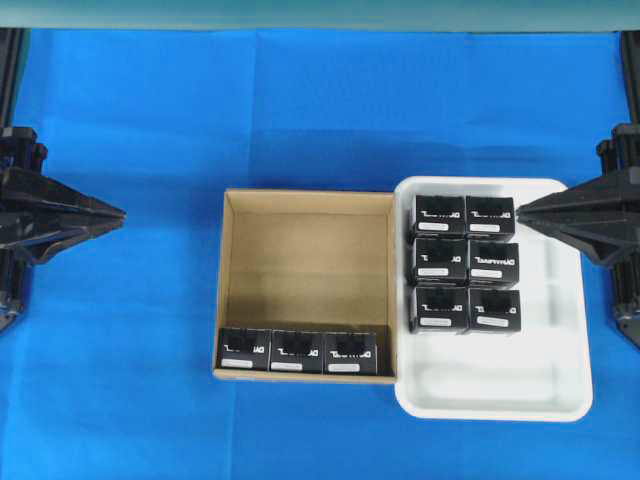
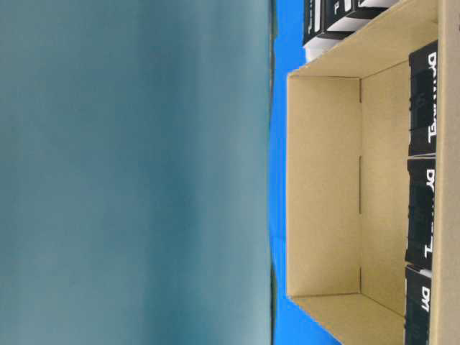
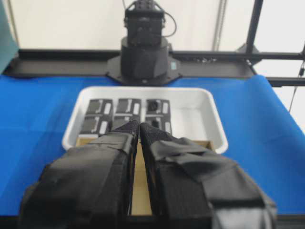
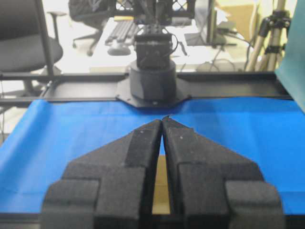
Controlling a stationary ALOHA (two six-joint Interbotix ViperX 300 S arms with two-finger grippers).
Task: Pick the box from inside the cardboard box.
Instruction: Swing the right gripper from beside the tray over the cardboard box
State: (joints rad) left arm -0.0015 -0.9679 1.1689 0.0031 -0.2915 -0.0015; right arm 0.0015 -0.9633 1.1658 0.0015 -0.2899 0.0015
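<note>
- 2 containers lie side by side on the blue cloth-covered table [image 1: 150,120]: the shallow brown corrugated-cardboard box [image 1: 305,250] with low walls on the left, and the white plastic tray [image 1: 560,360], touching its right wall.
- 3 small black rectangular boxes with white label strips stand in 1 row against the near wall of the cardboard box; the rest of its floor is bare. 6 identical ones sit in the tray in 2 columns.
- 1 of the 3, the right-hand black box [image 1: 350,352], is probably the easiest to take, because it is nearest the right arm.
- It looks light and stiff, with smooth, maybe slippery faces; I judge it not fragile.
- Its neighbour and the walls press close, so the best hold seems from above, fingers on the front and back faces.
- The left gripper [image 1: 118,212] and the right gripper [image 1: 522,210] both hang well apart from the boxes, fingers pressed together on nothing.
</note>
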